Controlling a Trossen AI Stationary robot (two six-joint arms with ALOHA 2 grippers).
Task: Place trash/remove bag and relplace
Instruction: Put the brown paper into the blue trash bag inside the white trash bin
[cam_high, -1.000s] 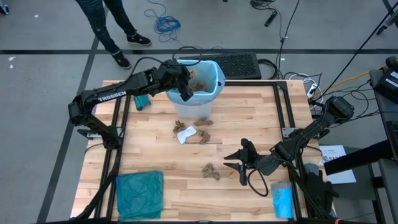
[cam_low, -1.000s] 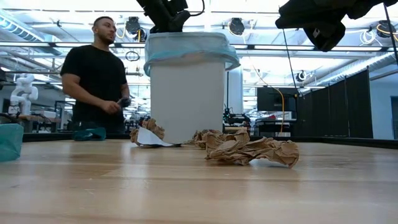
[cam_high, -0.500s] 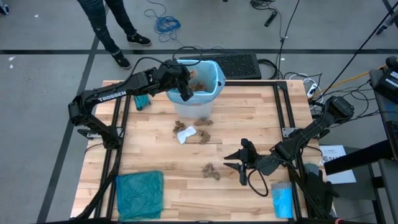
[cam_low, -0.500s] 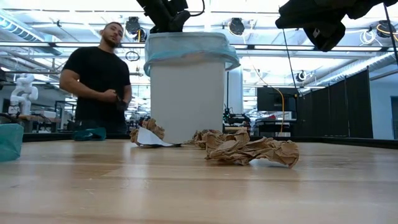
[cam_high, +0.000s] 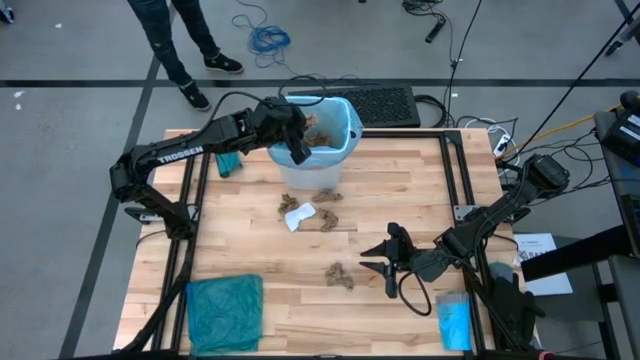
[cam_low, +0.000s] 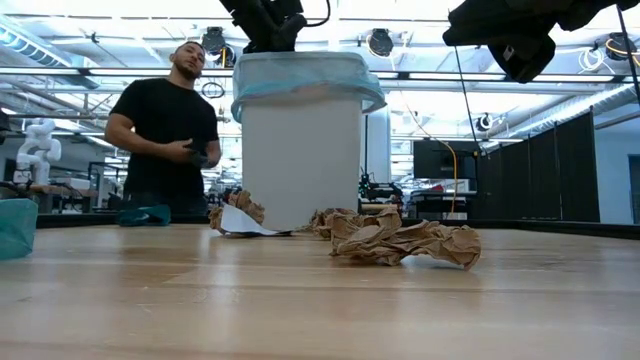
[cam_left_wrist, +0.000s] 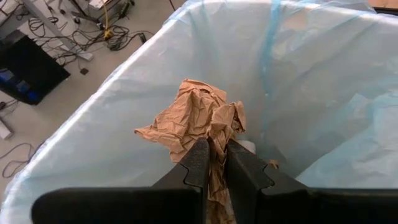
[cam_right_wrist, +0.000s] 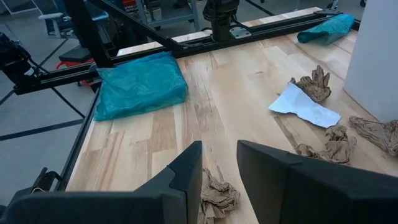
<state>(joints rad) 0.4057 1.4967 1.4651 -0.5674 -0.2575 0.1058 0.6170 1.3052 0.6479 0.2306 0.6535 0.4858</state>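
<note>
Pinching a crumpled brown paper scrap (cam_left_wrist: 198, 121) between narrowly set fingers, the left tool (cam_left_wrist: 215, 163) hanging over the open mouth of the white bin (cam_high: 312, 172), inside the thin, crinkly sky-blue liner (cam_left_wrist: 323, 112) folding over its rim. Lying loose on the table (cam_high: 400, 200) near the bin's foot, more brown scraps (cam_high: 340, 276) and a white sheet (cam_right_wrist: 305, 106). Hovering slightly parted and holding nothing, the right tool (cam_right_wrist: 219, 163) well above the table, off to the side of one scrap (cam_right_wrist: 217, 196), partly hiding it.

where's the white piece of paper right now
In the high view the white paper lies flat on the table just in front of the white bin, among crumpled brown paper scraps.
</note>
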